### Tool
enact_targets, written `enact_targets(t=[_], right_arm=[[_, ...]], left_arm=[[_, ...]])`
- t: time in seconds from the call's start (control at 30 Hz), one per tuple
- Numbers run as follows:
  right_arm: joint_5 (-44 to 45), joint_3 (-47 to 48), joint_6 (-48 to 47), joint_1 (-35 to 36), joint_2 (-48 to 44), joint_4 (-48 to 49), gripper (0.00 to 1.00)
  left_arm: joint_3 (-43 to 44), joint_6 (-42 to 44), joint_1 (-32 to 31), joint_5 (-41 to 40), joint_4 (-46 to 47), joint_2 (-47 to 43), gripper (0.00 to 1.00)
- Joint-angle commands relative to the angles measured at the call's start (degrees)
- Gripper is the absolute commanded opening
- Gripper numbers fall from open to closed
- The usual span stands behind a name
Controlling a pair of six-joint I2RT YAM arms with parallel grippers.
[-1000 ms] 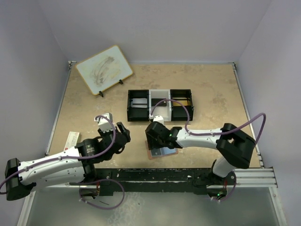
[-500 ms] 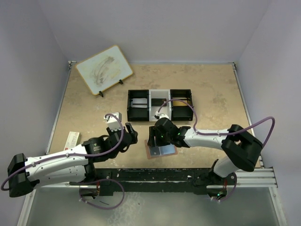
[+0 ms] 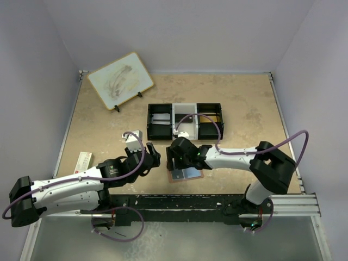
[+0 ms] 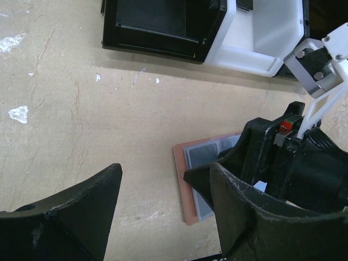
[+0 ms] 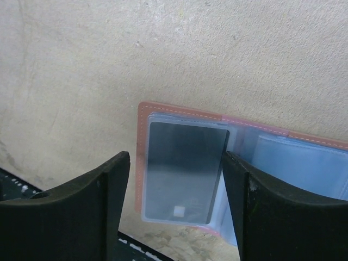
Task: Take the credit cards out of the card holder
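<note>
- At the back left of the table (image 3: 244, 103), we are seeing a white board (image 3: 120, 80) propped up.
- Near the front, our left gripper (image 3: 149, 155) is hovering with fingers spread wide, holding nothing, just left of the card holder (image 3: 186, 175).
- We are keeping our right gripper (image 3: 175, 163) spread too, empty, above the holder, which is lying unfolded flat near the table's front edge.
- A dark card (image 5: 185, 168) is sitting in the holder's left clear sleeve.
- Behind it, a black-and-white tray (image 3: 185, 120) is standing apart.
</note>
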Motion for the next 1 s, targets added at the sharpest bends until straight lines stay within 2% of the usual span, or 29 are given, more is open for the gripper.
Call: enact_targets(t=[0.0, 0.1, 0.2, 0.43, 0.73, 0.97], right_arm=[[8.4, 2.2, 0.9, 1.9, 7.6, -7.9, 0.70], [8.4, 3.1, 1.8, 2.4, 9.5, -8.5, 0.64], [4.8, 1.8, 2.3, 2.4, 8.5, -5.9, 0.59], [-7.4, -5.3, 2.0, -0.7, 3.6, 7.4, 0.57], [-14.5, -11.0, 2.2, -5.2, 1.4, 15.2, 0.57], [-17.6, -14.2, 2.9, -7.3, 1.3, 19.6, 0.53]], left_arm=[[0.0, 0.4, 0.0, -0.8, 1.5, -0.5, 0.64], [0.1, 0.1, 0.0, -1.3, 0.8, -0.9, 0.64], [0.0, -0.2, 0.0, -1.6, 0.2, -1.6, 0.64], [-0.6, 0.1, 0.0, -0.9, 0.6, -2.5, 0.64], [-4.5, 2.2, 0.0, 7.2, 10.4, -2.3, 0.63], [-9.0, 2.4, 0.0, 16.0, 21.6, 0.0, 0.62]])
